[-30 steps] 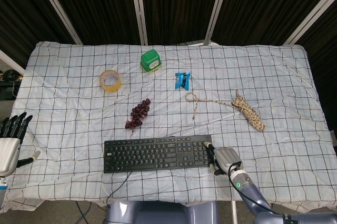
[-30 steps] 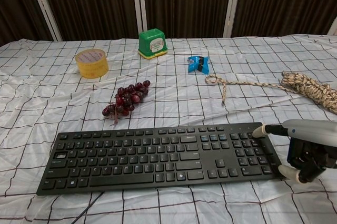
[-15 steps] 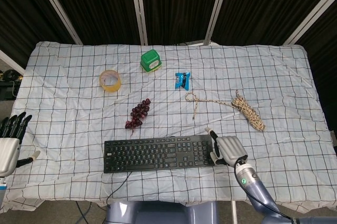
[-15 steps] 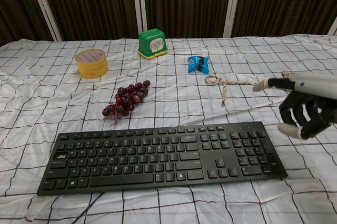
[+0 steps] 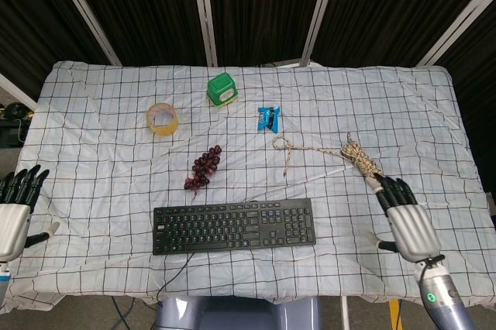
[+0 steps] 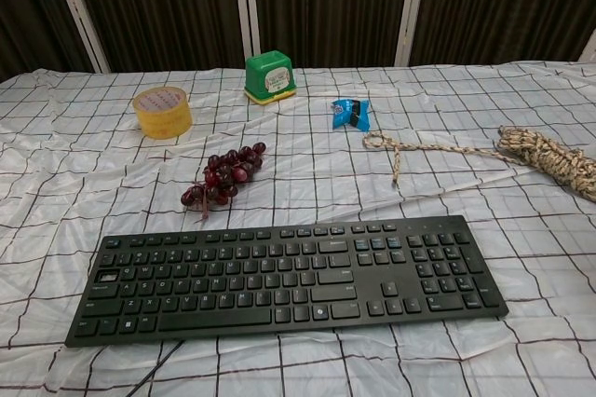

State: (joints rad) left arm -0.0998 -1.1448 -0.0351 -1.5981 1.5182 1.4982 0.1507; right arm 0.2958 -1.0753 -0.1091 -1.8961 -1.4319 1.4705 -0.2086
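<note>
A black keyboard [image 5: 233, 225] [image 6: 291, 277] lies flat near the table's front edge. My right hand [image 5: 404, 218] hovers to its right, well apart from it, fingers spread and holding nothing; its fingertips lie close to the near end of the rope bundle [image 5: 365, 163] [image 6: 551, 158]. At the far left edge my left hand [image 5: 14, 211] hangs with fingers apart and holds nothing. The chest view shows neither hand.
On the checked cloth [image 5: 93, 152] sit a yellow tape roll [image 5: 162, 118] [image 6: 162, 111], a green box [image 5: 222, 88] [image 6: 270, 76], a blue packet [image 5: 268, 118] [image 6: 351, 114] and a bunch of dark grapes [image 5: 202, 166] [image 6: 222, 174]. A cable leaves the keyboard's front edge.
My right hand has lifted off the keyboard's right end, swung right and opened its fingers. It has left the chest view. The left hand has not moved.
</note>
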